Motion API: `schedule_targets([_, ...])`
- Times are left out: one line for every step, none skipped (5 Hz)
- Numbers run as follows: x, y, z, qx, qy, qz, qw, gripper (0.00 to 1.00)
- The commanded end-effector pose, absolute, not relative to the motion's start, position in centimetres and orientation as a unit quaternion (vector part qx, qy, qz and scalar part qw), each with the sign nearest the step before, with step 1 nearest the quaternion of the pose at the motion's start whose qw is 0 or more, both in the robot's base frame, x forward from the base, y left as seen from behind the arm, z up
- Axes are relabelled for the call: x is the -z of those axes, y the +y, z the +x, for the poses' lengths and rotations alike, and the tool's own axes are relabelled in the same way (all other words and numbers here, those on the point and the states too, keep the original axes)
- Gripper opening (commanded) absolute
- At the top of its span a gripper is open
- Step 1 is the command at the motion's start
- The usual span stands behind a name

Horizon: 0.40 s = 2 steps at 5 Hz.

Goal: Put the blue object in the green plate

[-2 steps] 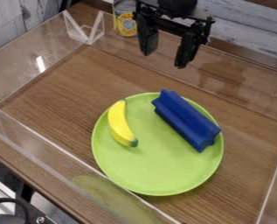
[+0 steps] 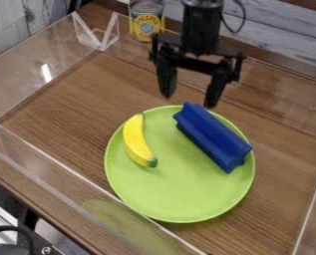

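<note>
The blue object [image 2: 211, 136], a long dark blue block with a ridged top, lies on the right half of the round green plate [image 2: 180, 194], angled from upper left to lower right. My gripper [image 2: 193, 87] hangs pointing down just above the block's far end, open, with nothing between its black fingers [image 2: 164, 80]. It stands over the plate's far rim and touches nothing that I can see.
A yellow banana [image 2: 139, 140] lies on the plate's left half. Clear acrylic walls [image 2: 41, 164] fence the wooden table. A yellow-labelled container [image 2: 146, 22] stands at the back, behind the arm.
The gripper has come down and toward the camera, from the back of the table to just above the far end of the blue block. Its jaws stay open.
</note>
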State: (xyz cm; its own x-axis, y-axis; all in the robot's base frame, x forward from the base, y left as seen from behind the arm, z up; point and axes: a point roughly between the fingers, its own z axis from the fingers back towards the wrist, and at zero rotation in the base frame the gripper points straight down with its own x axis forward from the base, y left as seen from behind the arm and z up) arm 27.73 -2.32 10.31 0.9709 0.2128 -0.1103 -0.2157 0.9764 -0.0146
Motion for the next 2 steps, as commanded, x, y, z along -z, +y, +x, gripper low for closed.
schedule_targets([-11.4,-3.8,27.8,-0.177,0.000,-0.032,0.984,1.00])
schedule_targets([-10.9,-4.9,28.1,-0.224,-0.011,-0.042,0.974,1.00])
